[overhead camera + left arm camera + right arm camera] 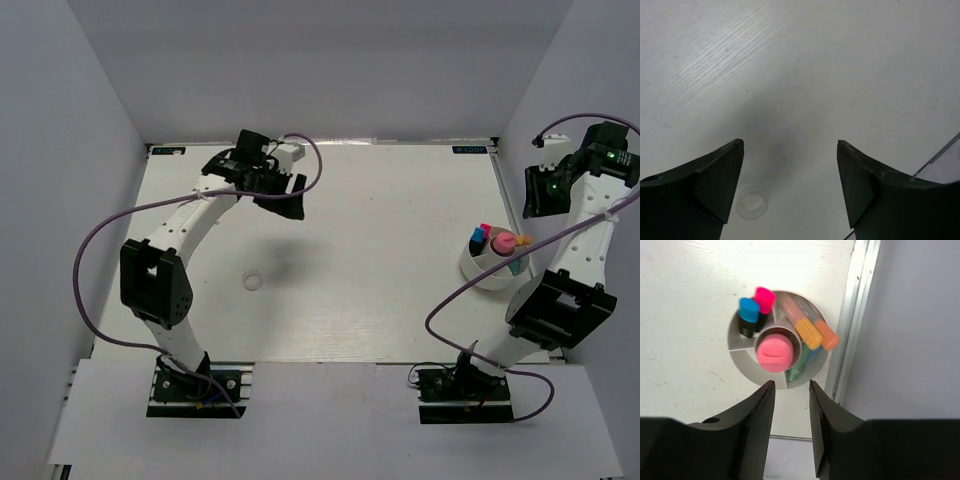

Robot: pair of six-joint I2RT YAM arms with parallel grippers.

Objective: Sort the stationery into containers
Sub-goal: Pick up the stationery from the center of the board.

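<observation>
A low white round cup (487,275) stands near the table's right edge. It holds several capped markers. In the right wrist view the cup (738,340) is split into compartments, with a blue-capped marker (748,311), a magenta one (764,299), two orange ones (808,333), a green one (796,371) and a large pink cap (774,353) in the middle. My right gripper (791,385) hangs above the cup's near rim, open and empty; it also shows in the top view (538,198). A small white ring (253,281) lies on the table at centre left. My left gripper (283,204) is open and empty, held high, with the ring (751,205) below by its left finger.
White walls enclose the table on the left, back and right. A metal rail (851,330) runs along the table's right edge, close beside the cup. Purple cables (100,250) loop off both arms.
</observation>
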